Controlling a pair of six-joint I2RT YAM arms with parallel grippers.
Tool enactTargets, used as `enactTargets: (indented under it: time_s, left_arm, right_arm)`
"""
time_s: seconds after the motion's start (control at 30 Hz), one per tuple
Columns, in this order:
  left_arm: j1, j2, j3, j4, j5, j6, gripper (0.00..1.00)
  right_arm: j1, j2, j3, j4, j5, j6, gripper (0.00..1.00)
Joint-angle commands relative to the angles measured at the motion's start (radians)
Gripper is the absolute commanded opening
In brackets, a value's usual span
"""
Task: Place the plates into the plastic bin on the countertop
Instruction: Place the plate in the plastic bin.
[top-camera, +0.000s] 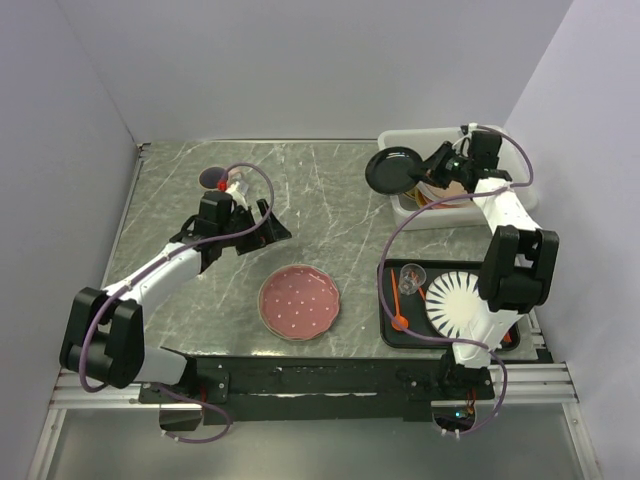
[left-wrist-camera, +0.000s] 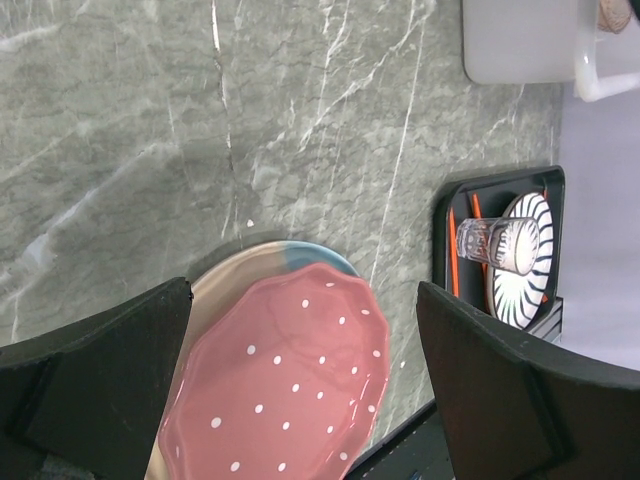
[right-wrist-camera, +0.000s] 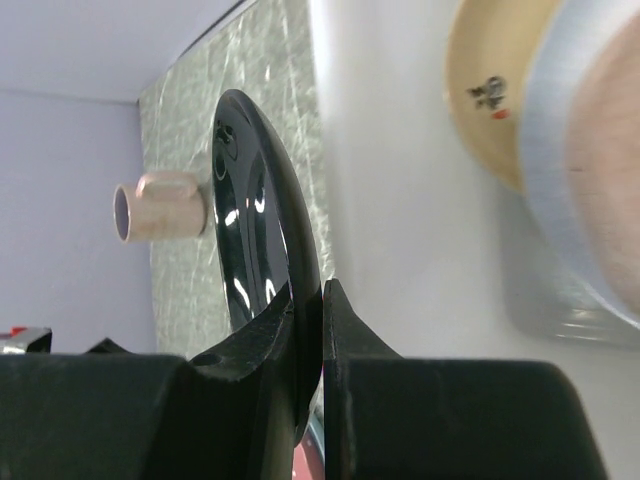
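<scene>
Black plate (top-camera: 393, 170): roughly level, straddling the left wall of the plastic bin (top-camera: 400, 137), half over the bin and half outside it.
Right claw (right-wrist-camera: 322, 300): pinching the black plate by its rim only, with very little plate between the fingers.
Slip risk: the plate is glossy and thinly gripped, so I reckon a jolt could make it pivot or slide free.
Rim risk: lowered from here, it could catch the bin's left wall and tip out onto the surface (top-camera: 330, 190).
Stack risk: a cream plate (right-wrist-camera: 490, 100) lies inside the bin, and a drop from height could crack or chip both.
Left claw (left-wrist-camera: 300, 300): spread wide and holding nothing, well left of the bin.
Pink dotted plate (left-wrist-camera: 290, 390): flat on the surface near the left claw, far from the bin.
Lower plate (left-wrist-camera: 240, 270): its cream and blue edge peeps out from under the pink one, so a grab may drag both.
</scene>
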Motion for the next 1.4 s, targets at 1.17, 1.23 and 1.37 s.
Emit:
enactTargets:
  time_s: [1.17,1.23,1.37]
  left_arm:
    - [-0.003,0.017,0.023,0.071,0.038,0.025,0.99]
    - [-0.003,0.017,0.024,0.065,0.035,0.026,0.99]
    - [-0.003,0.012,0.018,0.066,0.027,0.026,0.99]
  right_arm:
    - [-0.248,-0.006,0.011,0.007,0.228,0.004,0.00]
    - [-0.248,-0.009,0.008,0.010,0.237,0.002,0.01]
    - [-0.249,0.012,0.028,-0.011,0.249,-0.004,0.04]
